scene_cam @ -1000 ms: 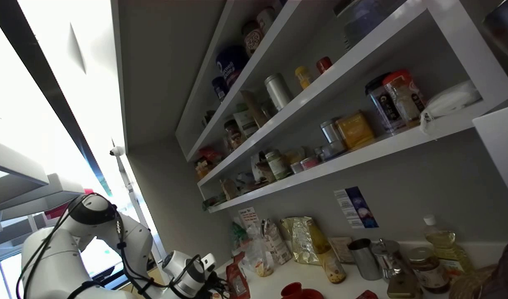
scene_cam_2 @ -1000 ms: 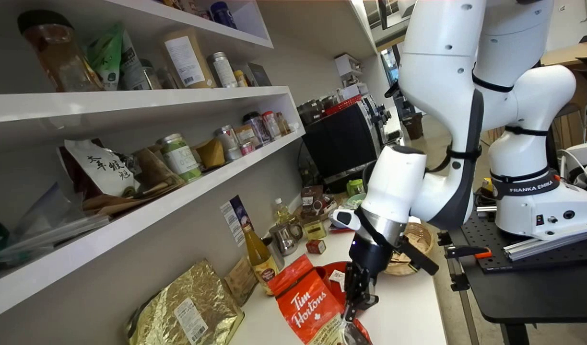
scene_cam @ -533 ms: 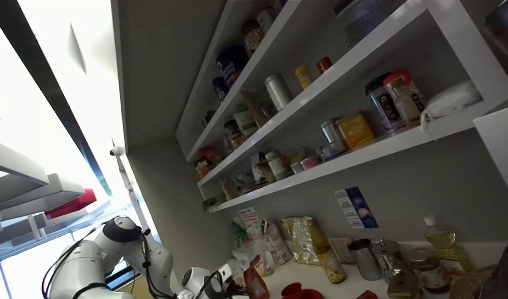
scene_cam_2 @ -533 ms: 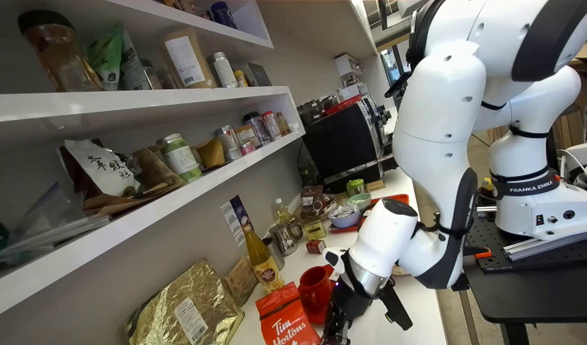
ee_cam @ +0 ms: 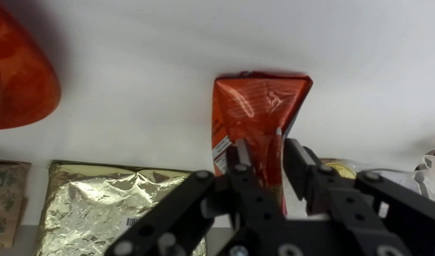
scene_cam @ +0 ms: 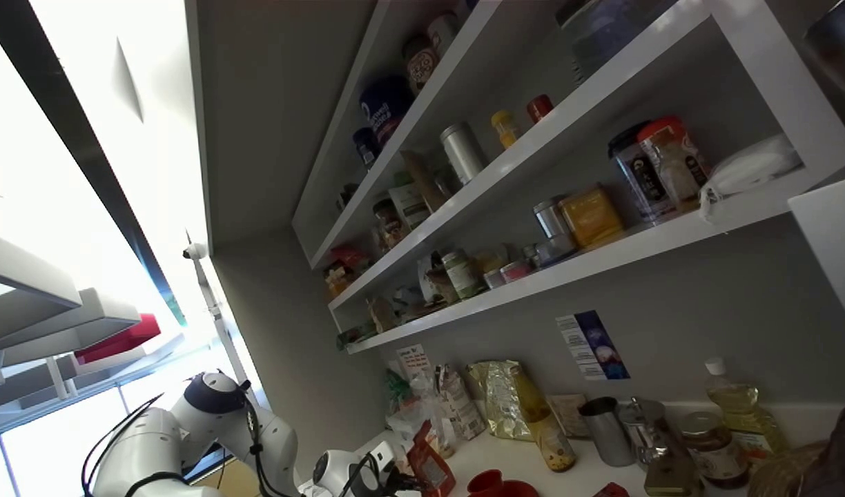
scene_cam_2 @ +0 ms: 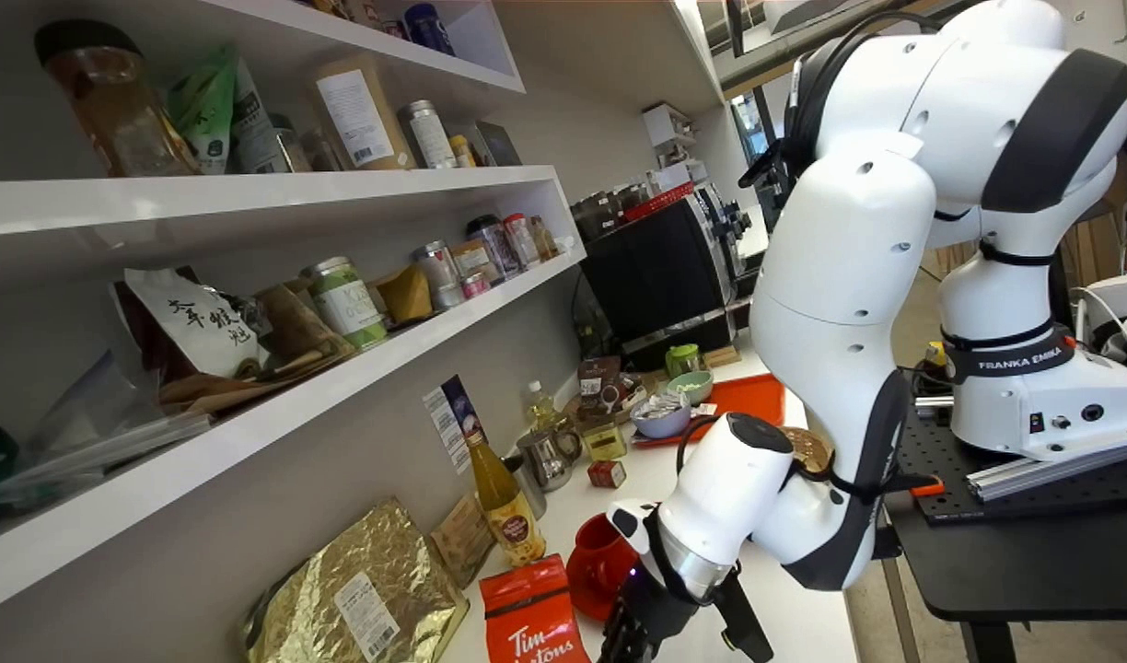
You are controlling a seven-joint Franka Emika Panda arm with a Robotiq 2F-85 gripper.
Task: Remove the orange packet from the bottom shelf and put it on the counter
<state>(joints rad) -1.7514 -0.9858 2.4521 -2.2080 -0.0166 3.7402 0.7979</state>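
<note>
The orange packet [scene_cam_2: 536, 622] is a glossy red-orange bag with pale Tim Hortons lettering. It is over the counter [scene_cam_2: 803, 635] and also shows in an exterior view [scene_cam: 431, 466]. In the wrist view the packet [ee_cam: 260, 106] lies between the two fingers, and its wider far end spreads past them. My gripper [ee_cam: 267, 151] is opening around it, with the fingertips at its sides. In an exterior view the gripper [scene_cam_2: 623, 635] is partly cut off at the bottom edge. I cannot tell whether the packet touches the counter. The bottom shelf [scene_cam: 588, 266] is above.
A red mug [scene_cam_2: 603, 552] stands close beside the packet. A gold foil bag [scene_cam_2: 352, 589] and a yellow bottle [scene_cam_2: 508, 516] stand against the wall. The gold bag is also in the wrist view [ee_cam: 96, 209]. A metal jug [scene_cam_2: 547, 458] stands farther along the counter.
The arm has lowered and shifted along the counter, and the packet has moved with the gripper. The packet has turned slightly. The red mug beside it has come into fuller view.
</note>
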